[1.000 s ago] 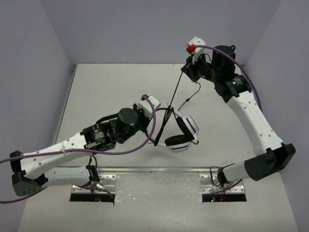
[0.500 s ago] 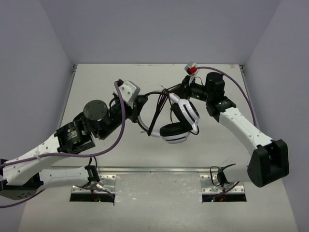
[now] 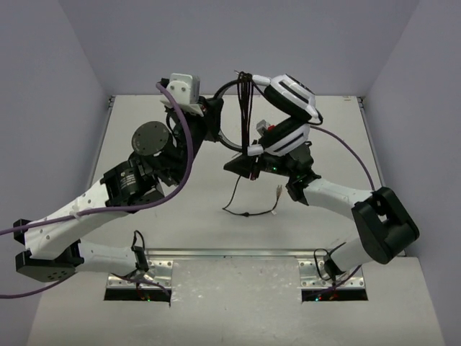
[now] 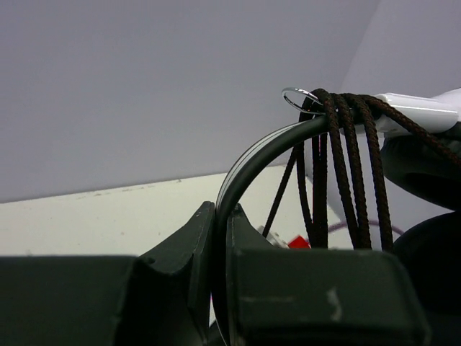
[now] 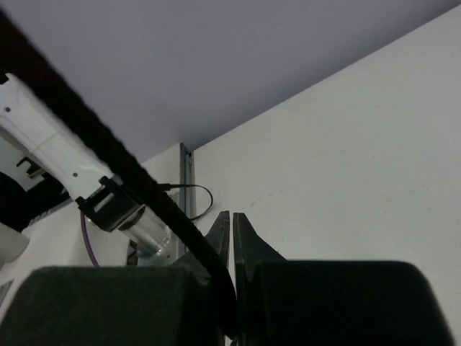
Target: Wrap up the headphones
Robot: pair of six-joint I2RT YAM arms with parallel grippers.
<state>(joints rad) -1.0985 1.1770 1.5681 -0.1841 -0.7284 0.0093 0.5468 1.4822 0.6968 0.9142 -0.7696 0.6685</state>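
The headphones are held up in the air; their white-and-black ear cups (image 3: 292, 97) show at the top of the top view. My left gripper (image 3: 212, 121) is shut on the thin black headband (image 4: 252, 162), which runs up between its jaws in the left wrist view. Several turns of the black cord (image 4: 346, 166) are wound round the headband (image 3: 245, 108). My right gripper (image 3: 248, 164) sits below the ear cups, shut on the cord (image 5: 108, 158), which runs taut from its jaws. The cord's loose tail (image 3: 241, 209) lies on the table.
The cord's plug end (image 3: 277, 191) lies near the middle of the table. Grey walls close the table's far and side edges. A purple robot cable (image 3: 184, 155) loops over the left arm. A metal rail (image 5: 186, 187) shows in the right wrist view.
The left arm has lifted the headphones up and toward the far wall. The right gripper has dropped below the ear cups with the cord, adding a turn round the headband.
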